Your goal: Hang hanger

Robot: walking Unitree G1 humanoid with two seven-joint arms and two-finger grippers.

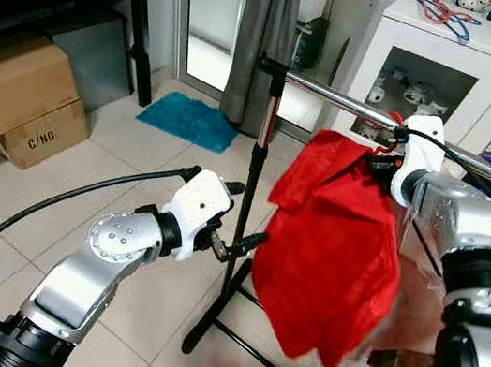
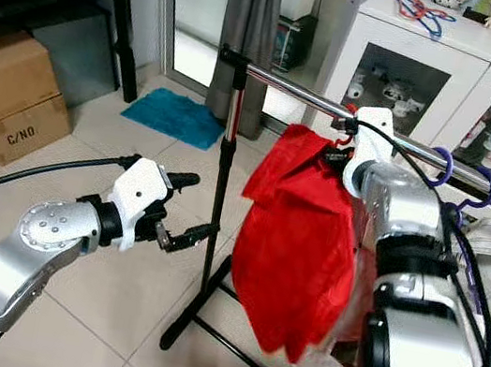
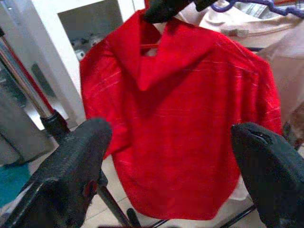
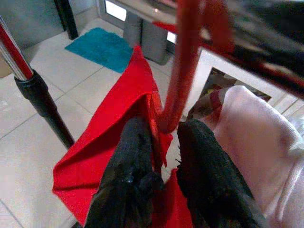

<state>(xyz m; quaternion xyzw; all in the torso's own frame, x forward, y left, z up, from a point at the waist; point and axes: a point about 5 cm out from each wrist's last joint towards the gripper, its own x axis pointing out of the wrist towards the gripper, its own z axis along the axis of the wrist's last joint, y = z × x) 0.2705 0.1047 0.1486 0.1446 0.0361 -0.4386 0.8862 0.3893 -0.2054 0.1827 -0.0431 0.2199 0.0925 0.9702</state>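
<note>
Hanger: a red hanger [image 4: 183,71] carrying a red shirt [image 1: 334,247], up at the chrome rail [image 1: 337,95] of a black clothes stand [image 1: 247,203]; its hook sits at the rail.
Right tool [image 4: 164,156]: fingers pinched closed on the hanger's neck, just under the hook.
Left tool [image 1: 239,220]: fingers spread apart, holding nothing, facing the shirt near the stand's upright.
Handling: the hanger looks stiff, thin and light; the shirt is soft and will likely sway. The neck below the hook seems the surest place to grip.
Hard to tell: whether the hook fully rests over the rail; the right wrist blocks it. Purple hangers [image 2: 444,166] crowd the rail beside it.
</note>
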